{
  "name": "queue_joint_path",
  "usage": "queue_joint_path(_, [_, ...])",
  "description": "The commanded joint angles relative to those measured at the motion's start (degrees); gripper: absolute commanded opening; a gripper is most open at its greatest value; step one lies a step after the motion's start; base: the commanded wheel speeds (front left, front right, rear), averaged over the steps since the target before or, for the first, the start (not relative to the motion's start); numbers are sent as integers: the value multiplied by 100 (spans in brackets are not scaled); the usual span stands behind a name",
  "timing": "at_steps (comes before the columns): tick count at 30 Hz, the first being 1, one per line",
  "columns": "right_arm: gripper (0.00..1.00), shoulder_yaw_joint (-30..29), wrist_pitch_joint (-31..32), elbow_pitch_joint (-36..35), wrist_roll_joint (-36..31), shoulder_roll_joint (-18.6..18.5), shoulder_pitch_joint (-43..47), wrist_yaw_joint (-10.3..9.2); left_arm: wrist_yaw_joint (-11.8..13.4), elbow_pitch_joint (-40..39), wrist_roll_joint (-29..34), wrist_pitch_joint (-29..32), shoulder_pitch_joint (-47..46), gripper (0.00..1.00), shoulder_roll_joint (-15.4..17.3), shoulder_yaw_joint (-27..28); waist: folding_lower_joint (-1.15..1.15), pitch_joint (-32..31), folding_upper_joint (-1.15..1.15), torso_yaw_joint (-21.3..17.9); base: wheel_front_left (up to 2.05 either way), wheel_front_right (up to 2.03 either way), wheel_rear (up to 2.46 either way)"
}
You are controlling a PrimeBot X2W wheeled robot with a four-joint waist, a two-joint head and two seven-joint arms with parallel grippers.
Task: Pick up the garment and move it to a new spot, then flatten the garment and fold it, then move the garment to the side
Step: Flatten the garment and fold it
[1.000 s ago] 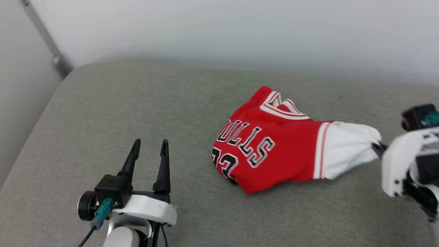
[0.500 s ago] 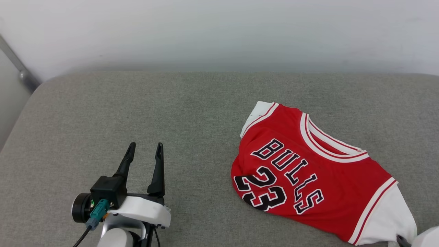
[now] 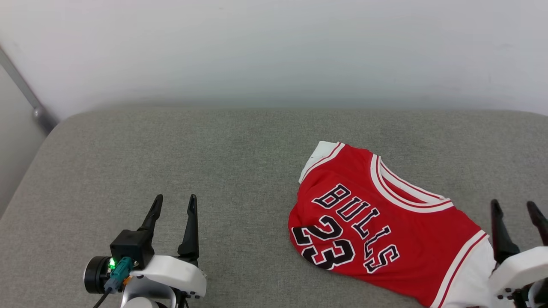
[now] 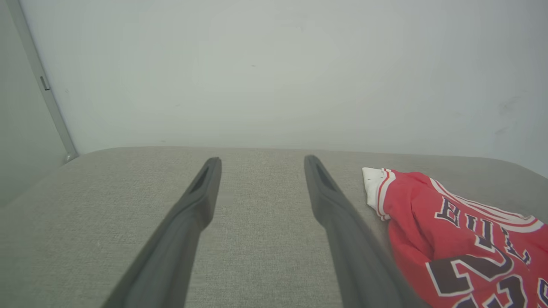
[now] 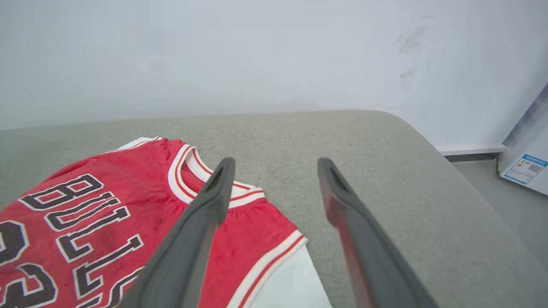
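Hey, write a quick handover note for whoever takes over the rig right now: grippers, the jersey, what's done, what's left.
Left gripper: open, empty, apart from the garment.
Right gripper: open, has just let go of the white sleeve, now beside it.
The garment lies front up, rumpled, on the right part of the grey cushion.
Done: dragged to a new spot and released.
Left: flatten, fold, move aside.

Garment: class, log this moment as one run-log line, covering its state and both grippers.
garment: front up on grey cushion, rumpled, unfolded | left gripper: open, empty | right gripper: open, empty, near white sleeve
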Motion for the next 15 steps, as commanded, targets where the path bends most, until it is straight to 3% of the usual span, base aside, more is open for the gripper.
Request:
queue_joint_path(1, [100, 204, -146, -162, -34, 60, 67, -2, 35, -1, -35, 40, 74, 100, 16, -18, 1, -61, 0, 3, 0, 0, 0])
queue_joint_path(6, [100, 755, -457, -658, -162, 254, 417, -3, 62, 15, -62, 186, 112, 100, 46, -45, 1, -162, 0, 9, 0, 0, 0])
queue_joint_path(15, [100, 1059, -458, -1280, -263, 490, 1024, -2, 169, 20, -116, 335, 209, 100, 125, -6, 1, -217, 0, -154, 0, 0, 0])
